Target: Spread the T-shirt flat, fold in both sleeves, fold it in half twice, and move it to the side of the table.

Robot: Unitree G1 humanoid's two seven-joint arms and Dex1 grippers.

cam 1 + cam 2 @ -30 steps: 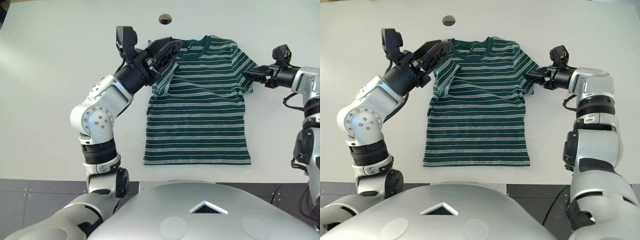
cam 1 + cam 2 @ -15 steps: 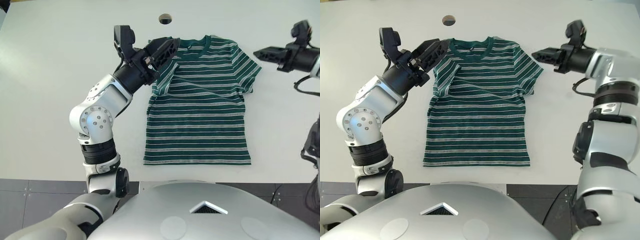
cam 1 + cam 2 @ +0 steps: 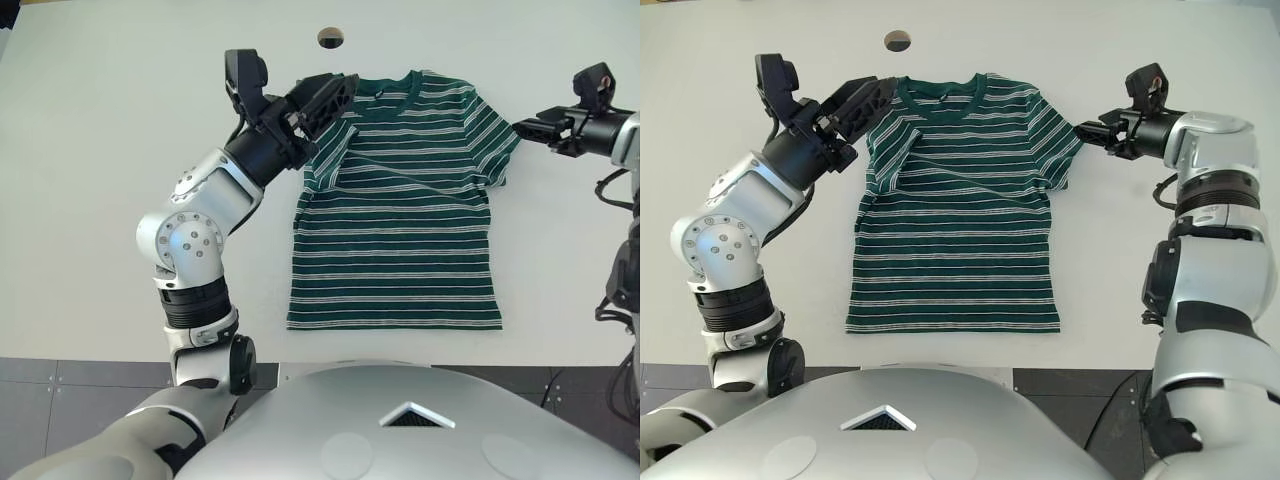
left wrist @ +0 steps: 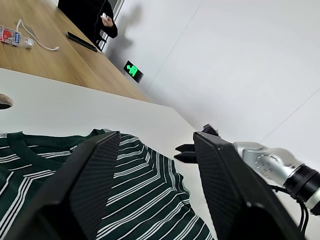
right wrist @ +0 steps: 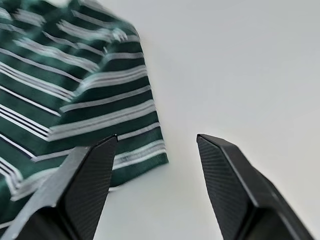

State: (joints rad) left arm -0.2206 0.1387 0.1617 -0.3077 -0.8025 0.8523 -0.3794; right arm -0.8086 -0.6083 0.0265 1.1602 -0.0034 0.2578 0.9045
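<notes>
Head views, T-shirt: the green striped T-shirt (image 3: pixel 400 220) lies flat near the middle of the white bench (image 3: pixel 100 150), with its neck away from the robot and its hem toward it.
Head views, sleeves: the left sleeve (image 3: pixel 328 160) looks already turned in over the chest, leaving a slanting crease. The right sleeve (image 3: pixel 500 150) lies spread outward.
Head views, left end effector: the left end effector (image 3: pixel 335 97) hangs above the left shoulder beside the neck, fingers apart, with nothing in it.
Head views, right end effector: the right end effector (image 3: pixel 525 127) sits just beside the right sleeve's outer edge, low over the bench. Whether it touches the cloth cannot be told here.
Left wrist view: its two fingers (image 4: pixel 85 190) stand wide apart and empty, with the collar (image 4: pixel 30 142) and striped chest below them.
Right wrist view: both fingers (image 5: pixel 82 187) are spread wide with nothing between them. The cuff (image 5: pixel 142 160) lies on the bench near one finger, not clamped.
Handling: this is a light, limp knit that will sag and wrinkle when lifted. It will likely drag over the smooth bench rather than stay put.
Where to hold: in my judgement, pinch the right sleeve at the cuff edge. The cloth there lies thin and flat, so the fingers need to come right down to the bench before closing.
Risk: catching too little cloth, or pulling the body askew.
</notes>
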